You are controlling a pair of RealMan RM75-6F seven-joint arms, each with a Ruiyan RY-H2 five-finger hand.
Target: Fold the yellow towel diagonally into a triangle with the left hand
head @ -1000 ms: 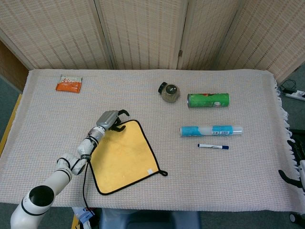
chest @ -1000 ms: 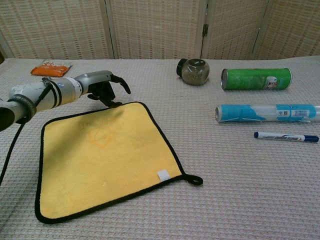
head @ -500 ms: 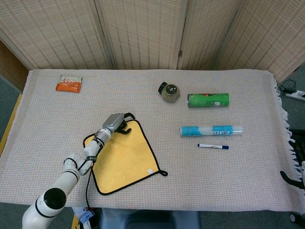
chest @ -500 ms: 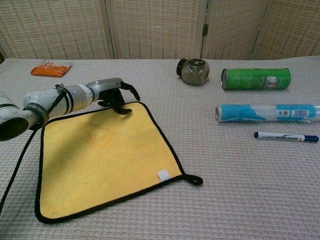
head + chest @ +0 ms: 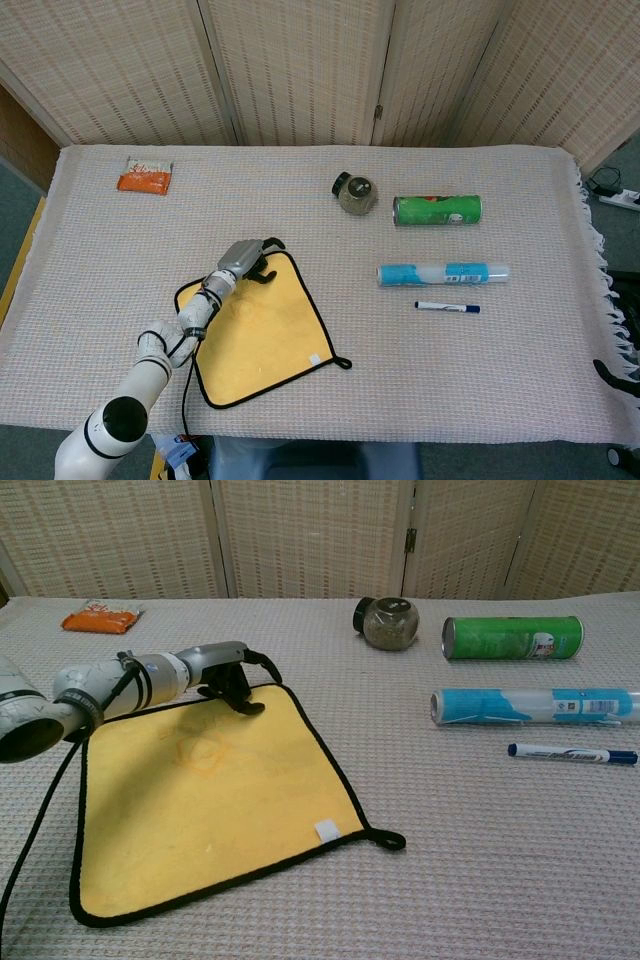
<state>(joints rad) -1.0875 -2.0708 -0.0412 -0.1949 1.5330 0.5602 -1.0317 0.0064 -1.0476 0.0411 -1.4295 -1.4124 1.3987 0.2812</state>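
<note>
your left hand (image 5: 232, 677) sits at the yellow towel (image 5: 215, 795)'s far corner, fingers curled, grip unclear; pinch the black edge firmly, then lift toward the near opposite corner

Matt yellow cloth towel (image 5: 210, 800)

Worktop (image 5: 520, 390), pale woven cover. On it: yellow towel (image 5: 265, 335) flat, orange packet (image 5: 145, 177), jar (image 5: 356, 194), green can (image 5: 437, 210), blue tube (image 5: 442, 273), marker (image 5: 447, 307).
</note>
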